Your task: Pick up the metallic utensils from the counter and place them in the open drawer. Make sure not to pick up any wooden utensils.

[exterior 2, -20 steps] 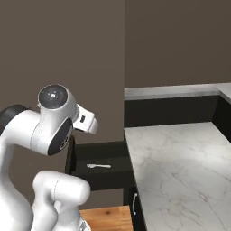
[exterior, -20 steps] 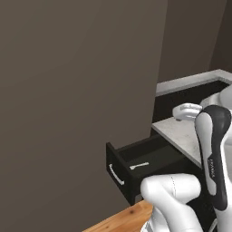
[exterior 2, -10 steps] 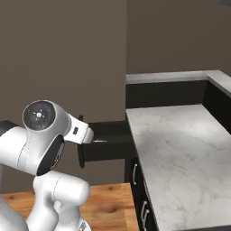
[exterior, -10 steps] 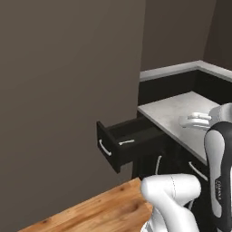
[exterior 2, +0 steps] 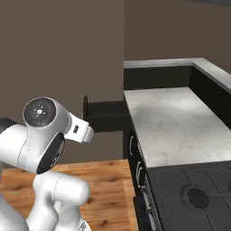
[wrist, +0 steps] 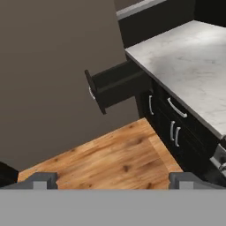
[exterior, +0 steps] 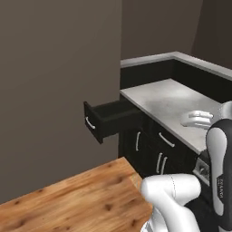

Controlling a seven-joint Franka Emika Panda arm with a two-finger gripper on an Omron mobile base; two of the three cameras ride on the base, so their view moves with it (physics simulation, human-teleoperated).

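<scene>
The open drawer [exterior: 110, 118] juts out black from the end of the counter [exterior: 166, 96], its curved silver handle [exterior: 90, 123] on the flat front. I see it side-on, so its inside is hidden. In the right base view the drawer [exterior 2: 106, 115] sits left of the marbled counter [exterior 2: 173, 122]. In the hand view my gripper [wrist: 113, 181] is open, its fingertips [wrist: 44, 180] far apart, well back from the drawer [wrist: 117, 84] and above the wooden floor. The counter [wrist: 196, 55] top is bare where it shows. The metallic utensils and the wooden utensils are out of view.
Black cabinet doors [wrist: 175, 128] with curved handles run under the counter. A black stove [exterior 2: 195, 195] adjoins the counter's near end. A dark wall [exterior: 54, 68] stands left of the drawer. Wooden floor [exterior: 81, 195] lies in front. A second grey worktop [exterior 2: 158, 63] runs along the back.
Both base views have shifted: the base has driven back and sideways, so the drawer looks farther off and side-on. The silvery piece seen inside it earlier is hidden. The jaws stay open.
</scene>
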